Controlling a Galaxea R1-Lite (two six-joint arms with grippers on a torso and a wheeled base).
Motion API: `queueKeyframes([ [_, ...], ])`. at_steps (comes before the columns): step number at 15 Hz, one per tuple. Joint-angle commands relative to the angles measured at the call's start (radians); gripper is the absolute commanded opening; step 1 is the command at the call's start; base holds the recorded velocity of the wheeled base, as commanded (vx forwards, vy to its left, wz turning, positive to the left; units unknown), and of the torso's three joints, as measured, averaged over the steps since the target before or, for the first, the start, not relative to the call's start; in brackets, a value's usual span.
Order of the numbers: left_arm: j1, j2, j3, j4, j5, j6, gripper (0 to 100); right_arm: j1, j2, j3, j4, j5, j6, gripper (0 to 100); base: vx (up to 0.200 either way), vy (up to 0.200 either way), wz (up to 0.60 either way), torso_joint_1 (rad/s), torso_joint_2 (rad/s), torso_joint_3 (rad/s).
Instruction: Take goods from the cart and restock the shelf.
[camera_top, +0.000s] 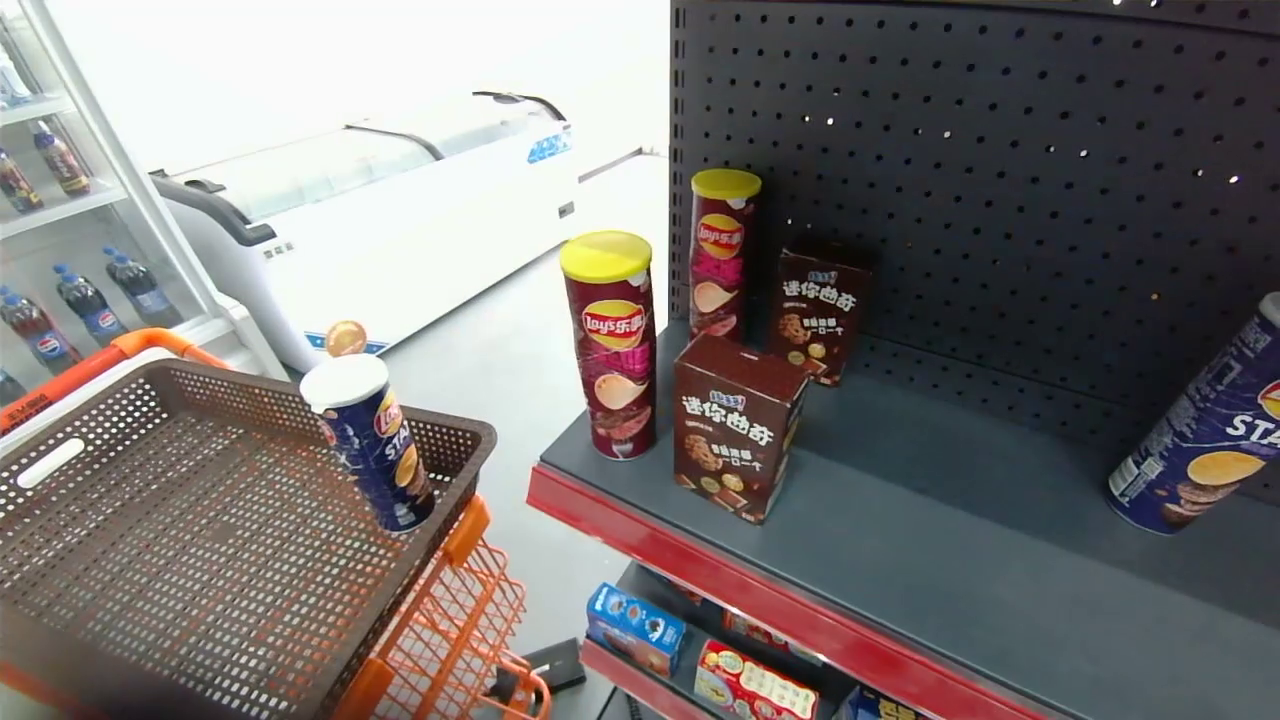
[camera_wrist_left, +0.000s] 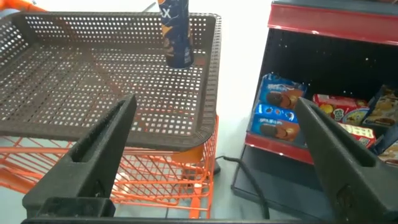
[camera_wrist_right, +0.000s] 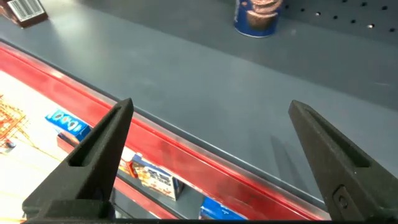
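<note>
Landmark: dark grey shelf board with a red front lip (camera_top: 950, 540), black pegboard behind it.
Cart: orange wire cart (camera_top: 470, 610) off the shelf's left end, carrying a brown perforated plastic basket (camera_top: 150, 560).
Goods in cart: one blue cylindrical chip canister with a white lid (camera_top: 375, 445), upright and slightly tilted, in the basket corner nearest the shelf.
Goods on shelf, left end: two dark red chip canisters with yellow lids, one at the front lip (camera_top: 610, 345) and one at the pegboard (camera_top: 722, 255); just beside them two brown cookie boxes, front (camera_top: 738, 425) and back (camera_top: 820, 312).
Goods on shelf, right part: a second blue chip canister (camera_top: 1200, 430), leaning, near the pegboard and well apart from the boxes.
Below shelf: blue biscuit packs (camera_top: 635, 625) on the lower tier.
Left gripper (camera_wrist_left: 214, 104): off the shelf's left end, facing the basket and the lower tier; fingers spread wide, holding nothing.
Right gripper (camera_wrist_right: 211, 107): over the shelf's red front lip; fingers spread wide, nothing between them.
</note>
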Motion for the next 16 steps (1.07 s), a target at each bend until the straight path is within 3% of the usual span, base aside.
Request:
queueKeyframes([
  [1, 0.0, 0.0, 0.0, -0.002, 0.0, 0.0, 100, 0.0, 0.001, 0.0, 0.0, 0.002, -0.001, 100, 0.0, 0.0, 0.0, 0.0, 0.0, 0.0],
  [5, 0.003, 0.0, -0.031, 0.001, 0.004, 0.0, 100, 0.0, 0.001, 0.0, 0.0, 0.0, -0.001, 100, 0.0, 0.0, 0.0, 0.0, 0.0, 0.0],
  [9, 0.002, 0.452, -0.316, 0.023, 0.006, 0.018, 100, 0.0, 0.001, 0.0, 0.002, 0.0, -0.001, 100, 0.0, 0.0, 0.0, 0.0, 0.0, 0.0],
  [10, 0.002, 0.452, -0.316, 0.023, 0.006, 0.018, 100, 0.0, 0.001, 0.0, 0.0, 0.0, -0.001, 100, 0.0, 0.0, 0.0, 0.0, 0.0, 0.0],
  [11, -0.005, 0.589, -0.397, 0.012, 0.018, 0.018, 100, 0.0, 0.001, 0.0, 0.0, 0.0, -0.001, 100, 0.0, 0.0, 0.0, 0.0, 0.0, 0.0],
  [13, 0.012, 0.714, -0.41, -0.003, 0.04, 0.023, 100, 0.0, 0.001, 0.0, 0.002, 0.0, -0.001, 100, 0.0, 0.0, 0.0, 0.0, 0.0, 0.0],
  [14, 0.032, 0.805, -0.416, -0.068, 0.041, 0.025, 100, 0.0, 0.001, 0.0, 0.0, 0.0, -0.001, 100, 0.0, 0.0, 0.0, 0.0, 0.0, 0.0],
  [16, 0.04, 1.007, -0.411, -0.292, 0.046, 0.011, 100, 0.0, 0.001, 0.0, 0.0, 0.0, -0.001, 100, 0.0, 0.0, 0.0, 0.0, 0.0, 0.0],
])
